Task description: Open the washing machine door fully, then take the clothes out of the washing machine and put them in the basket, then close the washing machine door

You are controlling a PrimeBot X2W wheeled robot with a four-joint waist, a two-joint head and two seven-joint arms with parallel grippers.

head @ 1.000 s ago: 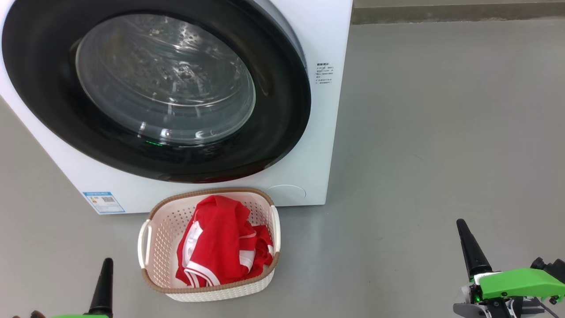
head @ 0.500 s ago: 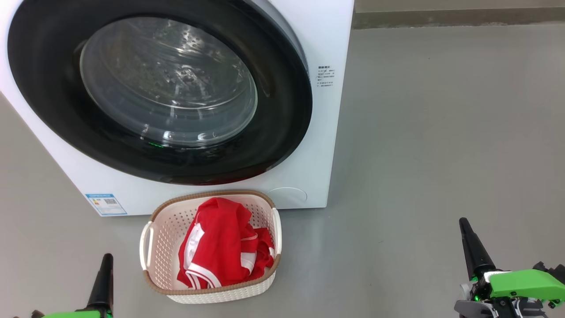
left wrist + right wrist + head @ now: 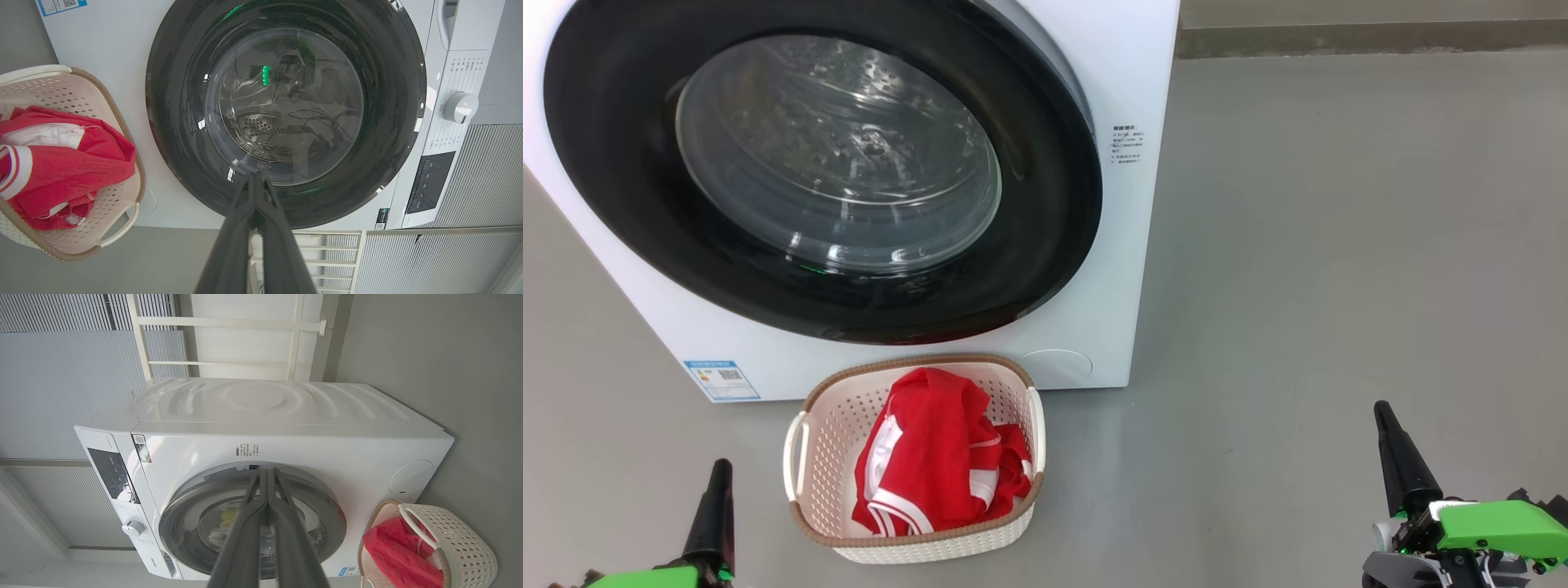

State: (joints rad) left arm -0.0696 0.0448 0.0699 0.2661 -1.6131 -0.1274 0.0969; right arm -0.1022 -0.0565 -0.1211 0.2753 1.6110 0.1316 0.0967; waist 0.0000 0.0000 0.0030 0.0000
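head view: we look forward and steeply down from close before the washing machine (image 3: 1117, 269), whose top falls outside the frame; the basket (image 3: 810, 482) lies low at centre. left wrist view: we look along the left claw (image 3: 256, 176), facing the washing machine door (image 3: 171, 122) squarely and near, the picture rolled so that the machine's base points left. right wrist view: we look along the right claw (image 3: 265, 471) from farther back and off to one side, rolled the opposite way, taking in nearly the whole machine. all three views share the door, the basket and the clothes (image 3: 939, 457).
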